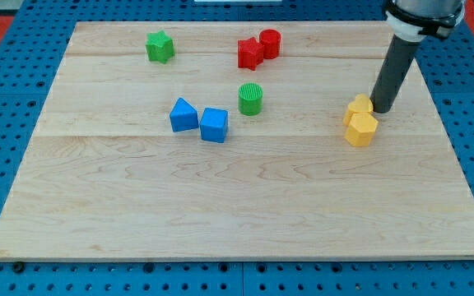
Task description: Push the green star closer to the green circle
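The green star [160, 47] lies near the view's top left of the wooden board [237, 205]. The green circle [251, 99] stands near the board's middle, to the right of and below the star. My tip [383, 109] rests on the board at the view's right, touching or almost touching the upper yellow block [359, 108]. It is far to the right of both green blocks.
A red star [249, 54] and a red cylinder [270, 43] sit together above the green circle. A blue triangle [183, 115] and a blue cube [214, 125] lie left of the circle. A yellow hexagon [361, 129] sits below the upper yellow block.
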